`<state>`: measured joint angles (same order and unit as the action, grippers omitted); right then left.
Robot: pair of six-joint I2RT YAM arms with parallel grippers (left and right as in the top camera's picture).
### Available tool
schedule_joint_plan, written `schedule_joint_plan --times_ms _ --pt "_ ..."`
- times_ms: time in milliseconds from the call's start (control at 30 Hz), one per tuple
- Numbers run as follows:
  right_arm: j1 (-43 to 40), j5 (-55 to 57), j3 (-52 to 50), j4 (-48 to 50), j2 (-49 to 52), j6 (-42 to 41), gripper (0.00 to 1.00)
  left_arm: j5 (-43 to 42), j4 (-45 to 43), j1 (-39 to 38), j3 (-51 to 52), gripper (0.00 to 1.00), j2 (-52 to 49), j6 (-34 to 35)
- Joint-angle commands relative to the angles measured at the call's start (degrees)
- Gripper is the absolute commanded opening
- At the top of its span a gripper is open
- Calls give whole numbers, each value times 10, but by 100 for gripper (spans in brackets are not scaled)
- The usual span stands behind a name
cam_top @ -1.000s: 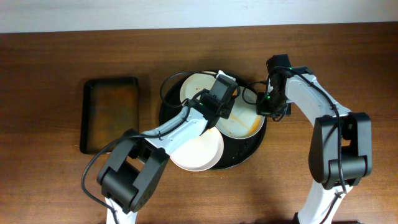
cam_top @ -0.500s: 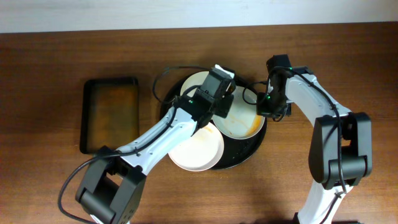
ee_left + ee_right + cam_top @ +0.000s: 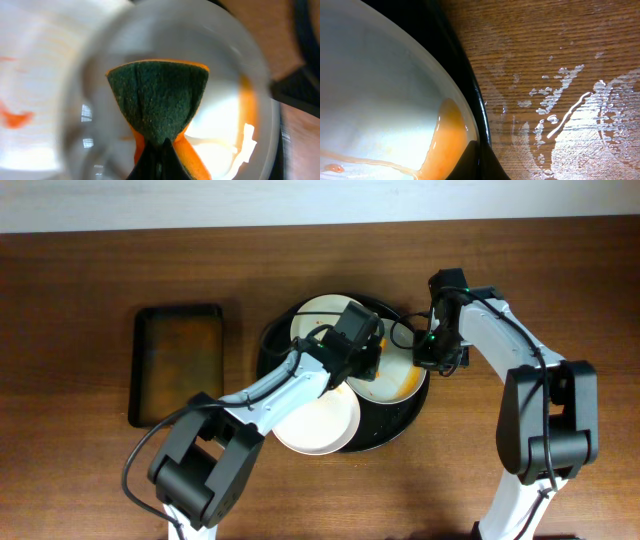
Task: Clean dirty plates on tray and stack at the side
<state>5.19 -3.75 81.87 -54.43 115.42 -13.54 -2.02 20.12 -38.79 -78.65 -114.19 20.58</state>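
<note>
Round black tray sits mid-table. It carries three white plates: one at 11 o'clock, one at 3 o'clock, and one at 7 o'clock that overhangs the tray rim.

Left gripper is over the tray centre, at the 9 o'clock edge of the 3 o'clock plate. Its jaws are pinched tight on a sponge, green face toward the wrist camera, orange body below. Cannot tell whether the sponge touches the plate.

Orange liquid is pooled along the 3 o'clock plate's outer rim. Red smears show on the neighbouring plate.

Right gripper is at the tray's 3 o'clock rim. In the wrist view its fingers show only as a dark wedge, tip at the seam between plate and tray rim. It is shut; cannot tell whether it grips anything.

Water streaks lie on the wood beside it.

Rectangular black tray with brownish liquid lies at 9 o'clock of the round tray, apart from it.
</note>
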Motion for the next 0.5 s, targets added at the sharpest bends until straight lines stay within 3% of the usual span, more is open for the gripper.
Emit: schedule_joint_plan --times_ms 0,233,300,467 --pt "-8 46 -2 -9 9 -2 4 96 -2 24 -12 0 33 -36" --pt "-8 45 23 -37 -28 -2 15 91 34 46 -12 0 147 -35" --pt "-8 42 53 -75 -47 -2 23 92 73 70 -12 0 172 -35" --pt "-11 -124 81 -125 -71 -2 32 91 211 148 -12 0 202 -35"
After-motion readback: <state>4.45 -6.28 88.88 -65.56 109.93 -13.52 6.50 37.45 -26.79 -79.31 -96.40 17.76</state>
